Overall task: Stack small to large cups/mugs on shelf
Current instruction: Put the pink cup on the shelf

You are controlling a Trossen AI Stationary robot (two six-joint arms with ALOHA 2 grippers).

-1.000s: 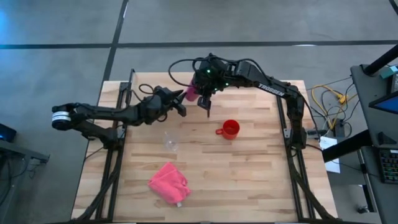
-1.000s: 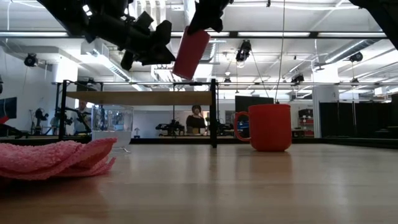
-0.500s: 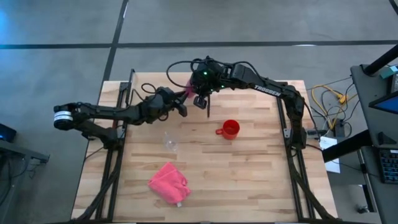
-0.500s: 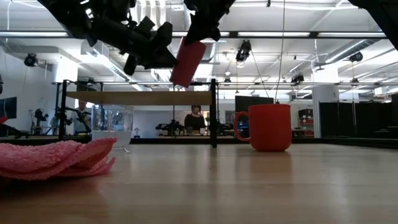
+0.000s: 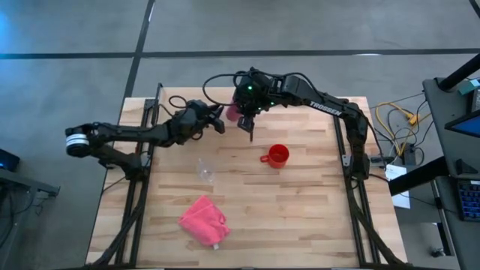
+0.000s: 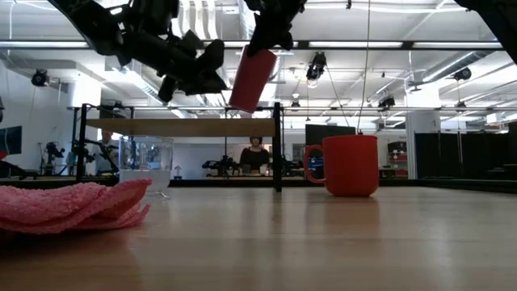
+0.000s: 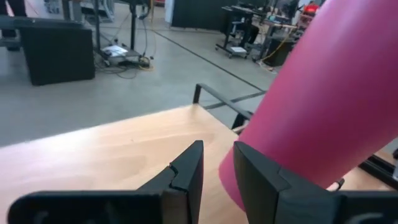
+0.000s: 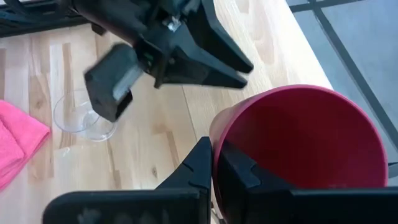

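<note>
My right gripper [image 5: 244, 118] holds the magenta tumbler [image 5: 232, 112] in the air over the table's far middle. In the low view the tumbler [image 6: 251, 78] hangs tilted, higher than the shelf board [image 6: 182, 127]. My left gripper [image 5: 217, 123] hovers just left of the tumbler, its fingers only a narrow gap apart [image 7: 217, 155], with the tumbler's wall [image 7: 323, 106] beside one finger. Whether that finger touches it I cannot tell. The red-orange mug [image 5: 278, 155] and the small clear cup [image 5: 205, 171] stand on their bases on the tabletop. My right gripper is shut on the tumbler's rim [image 8: 219, 127]. One finger [image 8: 239, 171] is inside the mouth and the other [image 8: 198, 163] is outside the wall. It comes from above. The tumbler is lifted clear and hangs tilted below the fingers, its closed end toward the left gripper.
A crumpled pink cloth [image 5: 204, 219] lies near the table's near edge, left of centre. Black shelf uprights [image 6: 277, 145] stand at the far side. A person [image 6: 255, 153] shows far off in the room beyond. Bare wood spreads over the table's right half around the mug.
My right gripper has swung the tumbler a little toward the left gripper and back, keeping its hold; the tumbler stays tilted in the air. My left gripper has drifted slightly toward the table's far edge, close beside the tumbler.
</note>
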